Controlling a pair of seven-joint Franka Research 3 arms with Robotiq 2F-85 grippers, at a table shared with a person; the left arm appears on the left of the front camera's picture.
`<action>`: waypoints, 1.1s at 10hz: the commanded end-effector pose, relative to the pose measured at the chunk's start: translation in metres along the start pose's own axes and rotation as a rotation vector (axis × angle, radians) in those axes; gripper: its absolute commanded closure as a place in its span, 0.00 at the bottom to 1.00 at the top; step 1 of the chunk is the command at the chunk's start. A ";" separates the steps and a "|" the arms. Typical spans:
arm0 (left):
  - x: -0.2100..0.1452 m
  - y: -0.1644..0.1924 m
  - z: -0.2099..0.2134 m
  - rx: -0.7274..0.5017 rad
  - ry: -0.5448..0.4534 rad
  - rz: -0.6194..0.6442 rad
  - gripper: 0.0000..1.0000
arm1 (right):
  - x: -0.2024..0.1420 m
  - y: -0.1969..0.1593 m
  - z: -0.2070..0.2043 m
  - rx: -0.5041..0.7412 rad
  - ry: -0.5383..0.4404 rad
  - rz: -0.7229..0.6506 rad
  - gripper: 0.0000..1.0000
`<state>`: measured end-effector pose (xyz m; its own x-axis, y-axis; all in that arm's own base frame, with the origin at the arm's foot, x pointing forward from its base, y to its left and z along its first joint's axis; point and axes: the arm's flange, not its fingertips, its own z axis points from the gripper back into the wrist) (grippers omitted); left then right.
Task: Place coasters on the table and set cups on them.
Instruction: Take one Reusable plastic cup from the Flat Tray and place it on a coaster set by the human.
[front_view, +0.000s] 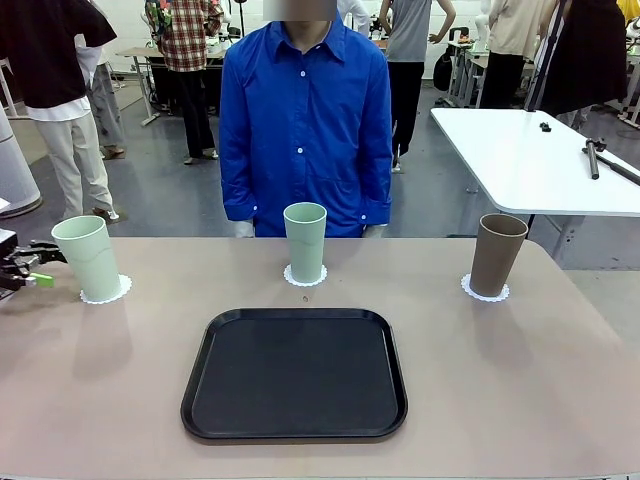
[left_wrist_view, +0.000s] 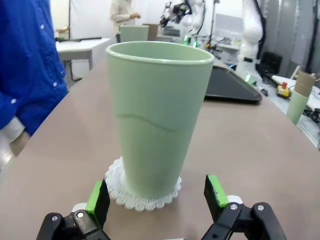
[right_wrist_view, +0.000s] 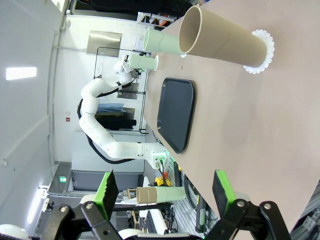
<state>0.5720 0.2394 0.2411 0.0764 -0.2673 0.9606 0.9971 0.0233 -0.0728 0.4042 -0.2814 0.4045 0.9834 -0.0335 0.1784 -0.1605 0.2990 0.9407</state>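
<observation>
Three cups stand upright on the beige table (front_view: 520, 380), each on a white lacy coaster. A mint cup (front_view: 90, 256) is at the left on its coaster (front_view: 108, 291), another mint cup (front_view: 305, 241) in the middle on a coaster (front_view: 305, 278), and a brown cup (front_view: 497, 253) at the right on a coaster (front_view: 485, 291). My left gripper (front_view: 44, 266) is open just left of the left cup. In the left wrist view that cup (left_wrist_view: 157, 115) and its coaster (left_wrist_view: 142, 194) lie just beyond the open left gripper (left_wrist_view: 156, 194). My right gripper (right_wrist_view: 165, 189) is open, well back from the brown cup (right_wrist_view: 222, 42).
A black tray (front_view: 295, 372) lies empty in the middle front of the table. A person in a blue shirt (front_view: 305, 120) stands at the far edge behind the middle cup. A white table (front_view: 540, 155) stands behind at the right.
</observation>
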 end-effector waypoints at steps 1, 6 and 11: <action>0.041 -0.014 0.022 0.149 0.115 0.123 0.00 | 0.001 0.000 0.000 -0.004 -0.001 -0.003 0.00; 0.157 -0.079 0.036 0.412 0.497 0.382 0.00 | 0.001 0.000 0.000 -0.004 -0.001 -0.003 0.00; 0.256 -0.128 0.023 0.515 0.741 0.607 0.00 | 0.001 0.000 0.000 -0.004 -0.001 -0.003 0.00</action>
<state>0.4732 0.2086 0.4942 0.6787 -0.5822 0.4477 0.7090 0.6784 -0.1927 0.4044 -0.2811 0.4044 0.9834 -0.0327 0.1783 -0.1606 0.2987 0.9407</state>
